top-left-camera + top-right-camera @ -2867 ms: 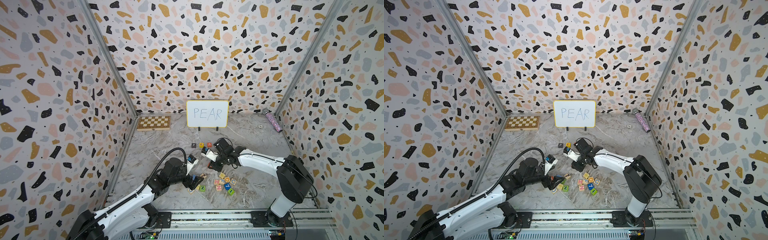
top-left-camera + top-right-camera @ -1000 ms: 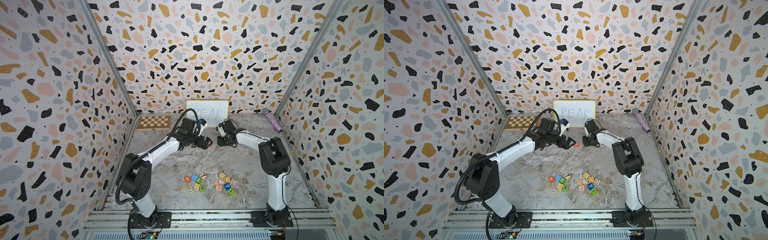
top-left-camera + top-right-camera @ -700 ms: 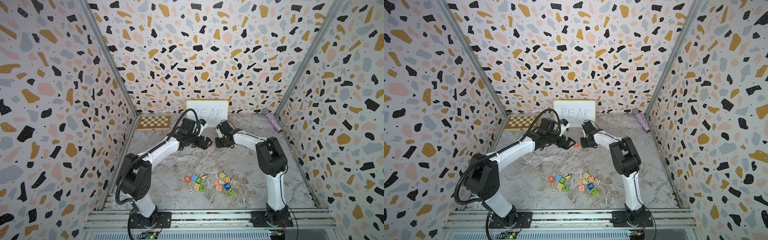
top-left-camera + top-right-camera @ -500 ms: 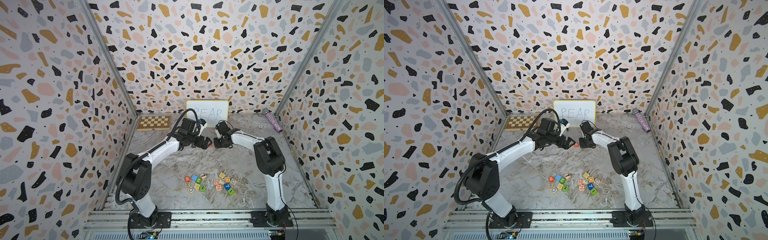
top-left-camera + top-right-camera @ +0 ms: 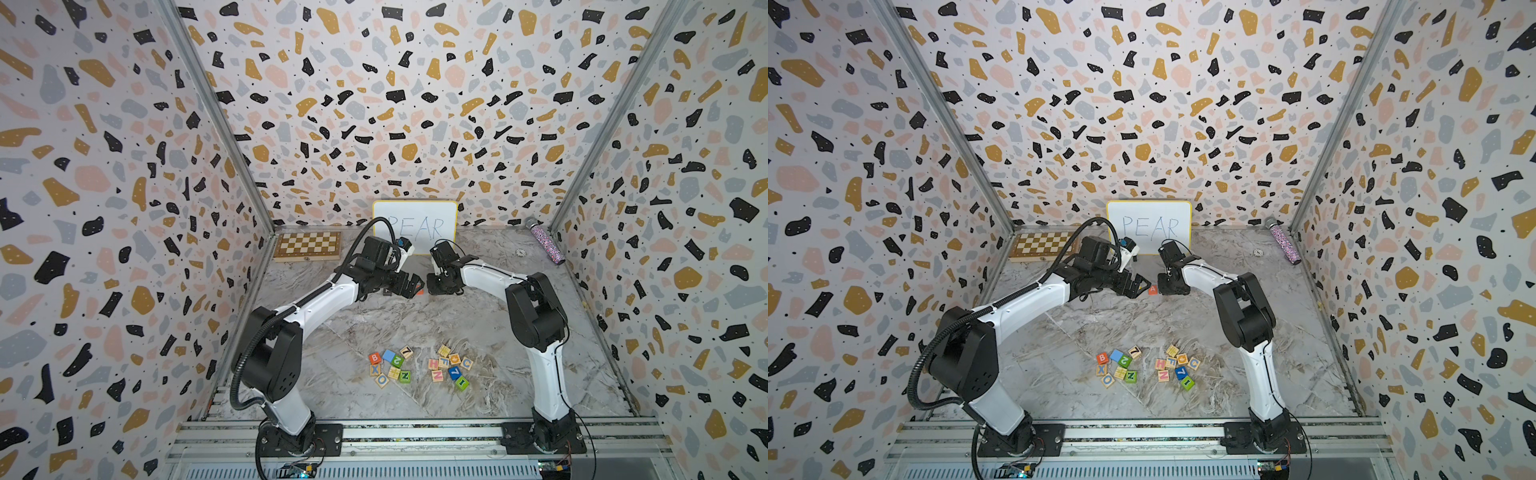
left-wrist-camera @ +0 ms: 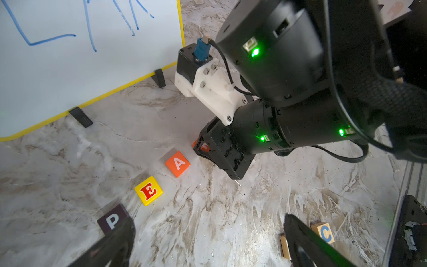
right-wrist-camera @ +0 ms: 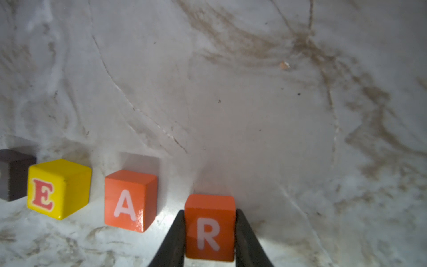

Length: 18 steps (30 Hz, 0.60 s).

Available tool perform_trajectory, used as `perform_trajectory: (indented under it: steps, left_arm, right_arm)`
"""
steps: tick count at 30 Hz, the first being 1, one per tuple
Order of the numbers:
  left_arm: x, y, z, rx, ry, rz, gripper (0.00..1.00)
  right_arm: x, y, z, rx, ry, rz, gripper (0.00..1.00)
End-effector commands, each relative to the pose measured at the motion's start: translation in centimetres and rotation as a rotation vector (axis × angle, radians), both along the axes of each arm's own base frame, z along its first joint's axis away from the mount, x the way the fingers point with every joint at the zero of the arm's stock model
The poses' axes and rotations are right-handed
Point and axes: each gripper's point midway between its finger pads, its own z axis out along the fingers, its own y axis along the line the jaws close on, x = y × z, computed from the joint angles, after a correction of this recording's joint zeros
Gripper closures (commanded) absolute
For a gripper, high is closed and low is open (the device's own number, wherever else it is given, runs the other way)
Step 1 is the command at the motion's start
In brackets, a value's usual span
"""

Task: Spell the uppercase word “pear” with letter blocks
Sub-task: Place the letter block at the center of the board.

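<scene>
In the right wrist view the letter blocks stand in a row: the black block (image 7: 13, 173), yellow E (image 7: 57, 188), orange-red A (image 7: 129, 200). At the row's end, across a small gap from A, is the orange-red R (image 7: 209, 233). My right gripper (image 7: 209, 213) is shut on R, low at the table. The left wrist view shows P (image 6: 112, 220), E (image 6: 149, 190), A (image 6: 177, 163) and a sliver of R (image 6: 203, 146) under the right gripper (image 6: 221, 152). My left gripper (image 6: 208, 222) is open and empty, hovering beside the row, near P.
A yellow-edged whiteboard (image 5: 415, 226) reading PEAR stands just behind the row. A chessboard (image 5: 308, 246) lies back left, and a glittery tube (image 5: 544, 245) back right. Two clusters of loose lettered blocks (image 5: 390, 368) (image 5: 451, 368) lie near the front rail.
Both arms have come from the front block pile to the back. Over the last second my right gripper has carried R leftward towards A. The left arm has held still.
</scene>
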Motion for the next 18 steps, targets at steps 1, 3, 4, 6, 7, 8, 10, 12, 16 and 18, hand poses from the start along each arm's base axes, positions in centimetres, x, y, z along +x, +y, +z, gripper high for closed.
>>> perform_trajectory:
  steps: [1,3,4,6,7,8,10,12,16,18]
  left_arm:
    - [-0.03,-0.23,2.19,-0.03,-0.058,-0.004,0.01]
    - [-0.04,-0.28,2.38,-0.033,-0.062,-0.006,0.01]
    - [-0.05,-0.29,2.33,-0.033,-0.06,-0.005,0.01]
    - [-0.09,-0.25,2.3,-0.033,-0.059,-0.004,0.01]
    - [-0.12,-0.23,2.28,-0.033,-0.058,-0.002,0.01]
    - [-0.11,-0.23,2.26,-0.035,-0.059,-0.002,0.01]
    - [-0.19,-0.19,2.1,-0.034,-0.056,-0.003,0.01]
    - [-0.25,-0.2,2.14,-0.036,-0.057,-0.002,0.01]
    - [-0.49,-0.15,2.06,-0.039,-0.053,0.0,0.01]
    - [-0.54,-0.16,2.02,-0.038,-0.052,-0.001,0.01]
  right_arm:
    - [-0.11,0.03,0.05,-0.006,0.017,-0.024,0.89]
    - [-0.2,0.03,-0.2,-0.007,0.025,-0.026,0.88]
    - [-0.22,0.05,-0.27,-0.007,0.027,-0.026,0.88]
    - [-0.17,0.09,-0.29,-0.005,0.027,-0.028,0.87]
    - [-0.16,0.1,-0.24,-0.004,0.027,-0.029,0.87]
    - [-0.09,0.14,-0.19,-0.002,0.024,-0.029,0.87]
    - [-0.09,0.1,-0.36,-0.005,0.026,-0.031,0.85]
    - [-0.1,0.12,-0.52,-0.01,0.029,-0.029,0.84]
    - [-0.12,0.1,-0.62,-0.013,0.032,-0.03,0.81]
    - [-0.08,-0.08,-0.53,-0.02,0.028,-0.037,0.77]
